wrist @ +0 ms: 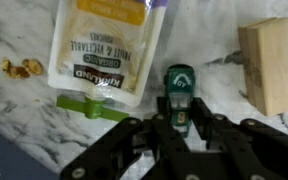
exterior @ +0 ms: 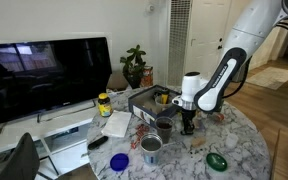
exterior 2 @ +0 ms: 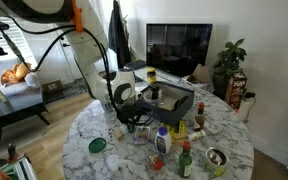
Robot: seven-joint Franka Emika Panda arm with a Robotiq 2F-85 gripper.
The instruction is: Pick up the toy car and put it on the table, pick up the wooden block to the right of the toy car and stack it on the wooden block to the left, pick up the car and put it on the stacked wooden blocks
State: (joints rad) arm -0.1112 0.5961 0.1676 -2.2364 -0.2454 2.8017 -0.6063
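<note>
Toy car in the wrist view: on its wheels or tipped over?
Upright: the small dark green toy car shows its roof and windscreen to the camera, between the fingers.

Tool [wrist: 178, 120] coming in from the near edge, black fingers [wrist: 158, 128] still closing in on both sides of the toy car [wrist: 177, 84] - a tiny dark green thing, nose pointing away. Just left of it lies a food pouch [wrist: 99, 42] with its green cap [wrist: 91, 106] toward us. Off to the right, a pale wooden block [wrist: 267, 62], well clear of the car. Far left - a few brown crumbs [wrist: 21, 68] on the marble bench [wrist: 216, 35].
</note>
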